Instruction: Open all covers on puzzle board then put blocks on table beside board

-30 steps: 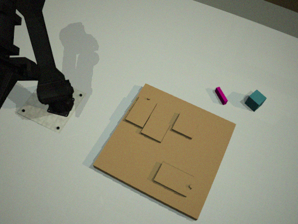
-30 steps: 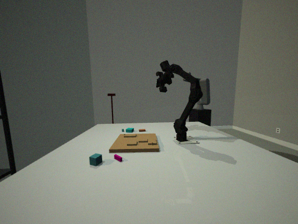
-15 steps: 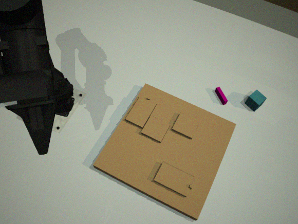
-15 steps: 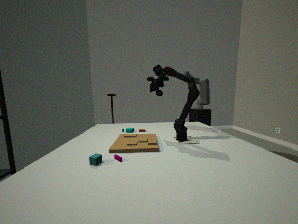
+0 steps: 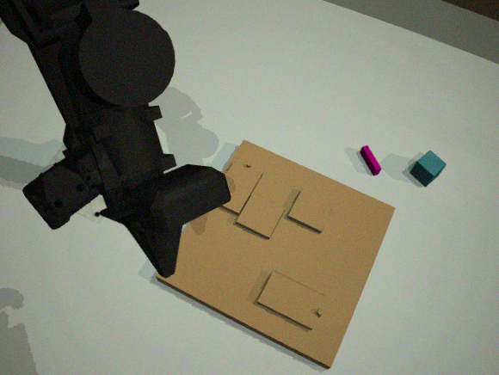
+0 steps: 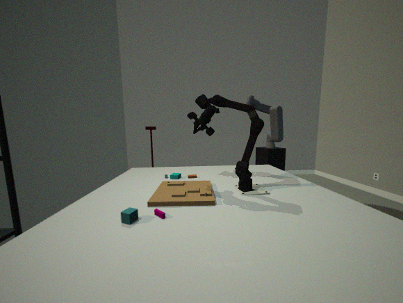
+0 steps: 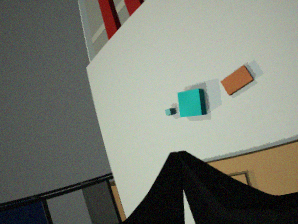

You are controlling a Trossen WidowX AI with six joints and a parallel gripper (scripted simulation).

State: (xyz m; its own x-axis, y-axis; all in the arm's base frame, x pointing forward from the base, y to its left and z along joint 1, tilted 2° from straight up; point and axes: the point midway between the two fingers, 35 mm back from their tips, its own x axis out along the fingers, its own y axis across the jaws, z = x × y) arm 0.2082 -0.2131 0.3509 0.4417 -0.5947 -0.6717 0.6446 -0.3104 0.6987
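The tan board (image 5: pixel 232 267) (image 6: pixel 160 199) (image 7: pixel 275 170) carries raised tan covers: a pinned one (image 5: pixel 241 189) near one corner, a plain one (image 5: pixel 260 215) (image 6: pixel 193 190) beside it, another plain one (image 5: pixel 307 212) (image 6: pixel 178 194), and a pinned one (image 5: pixel 288 297) (image 6: pixel 176 183) apart. No open well or block in a well shows; the corner is partly shaded. My gripper (image 5: pixel 167 273) (image 6: pixel 194 133) (image 7: pixel 177 158) is shut with nothing between its tips, high above the board. A magenta bar (image 5: pixel 371 160) (image 6: pixel 160 213) and dark teal cube (image 5: pixel 428 168) (image 6: pixel 129 215) lie on the table.
Beyond the board's other side are a turquoise block (image 6: pixel 176 176) (image 7: pixel 191 103), a tiny teal block (image 6: pixel 166 176) (image 7: pixel 170 111) and an orange block (image 6: pixel 192 176) (image 7: pixel 237 80). The arm's base (image 6: pixel 245 183) stands beside the board.
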